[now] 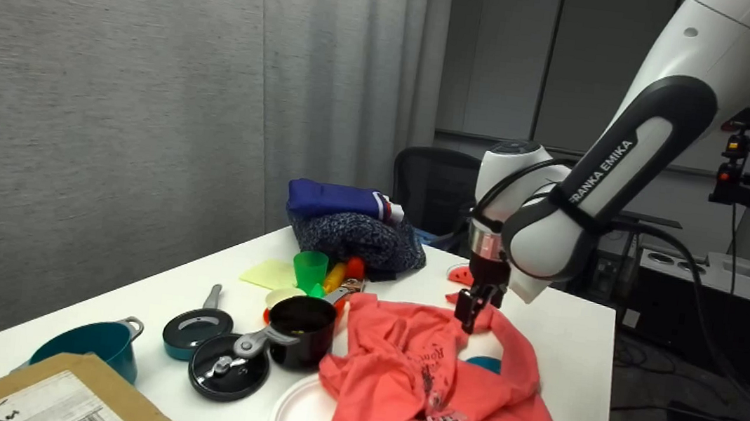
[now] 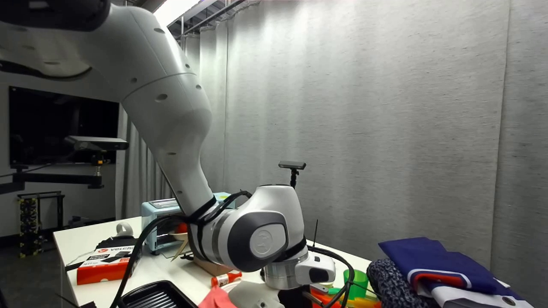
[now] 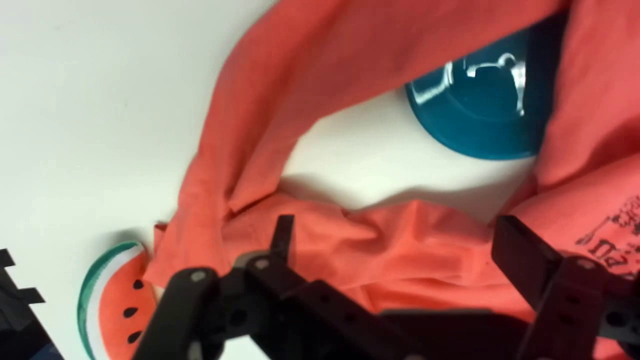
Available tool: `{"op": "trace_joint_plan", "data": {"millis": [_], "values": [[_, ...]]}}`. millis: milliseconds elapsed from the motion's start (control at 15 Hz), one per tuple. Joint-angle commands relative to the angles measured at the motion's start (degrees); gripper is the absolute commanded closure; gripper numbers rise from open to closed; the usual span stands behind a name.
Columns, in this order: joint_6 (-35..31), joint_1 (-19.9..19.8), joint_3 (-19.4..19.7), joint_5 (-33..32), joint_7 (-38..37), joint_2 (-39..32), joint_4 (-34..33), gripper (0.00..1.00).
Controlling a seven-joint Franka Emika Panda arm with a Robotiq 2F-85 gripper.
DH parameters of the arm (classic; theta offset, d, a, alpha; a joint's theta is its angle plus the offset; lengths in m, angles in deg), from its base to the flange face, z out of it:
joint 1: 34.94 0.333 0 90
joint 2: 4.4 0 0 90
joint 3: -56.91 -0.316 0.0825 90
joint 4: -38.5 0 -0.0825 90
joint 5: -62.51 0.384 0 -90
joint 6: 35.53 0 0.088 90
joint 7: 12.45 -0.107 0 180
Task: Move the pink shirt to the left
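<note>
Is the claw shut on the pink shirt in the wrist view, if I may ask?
No, the claw is open, its fingers standing well apart with the pink shirt visible between them.

Dark-printed coral-pink shirt (image 1: 466,401), pale-flecked dark cloth (image 1: 354,240)

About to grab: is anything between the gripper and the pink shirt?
In the wrist view, nothing shows between the open gripper and the pink shirt below it; I can't tell whether they touch.

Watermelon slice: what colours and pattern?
Watermelon slice: red with black seed marks, then a white band and green outer edge. Shows best in the wrist view.
</note>
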Motion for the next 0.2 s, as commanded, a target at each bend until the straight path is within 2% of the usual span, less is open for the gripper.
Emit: {"op": "trace_joint_plan", "data": {"millis": [0,133], "values": [[2.0,-3.9,-3.0,-3.1,-0.1,1.5,0.5,0.0],[3.6,-5.8,-3.7,-3.8,2.1,3.5,1.8,0.0]]}}
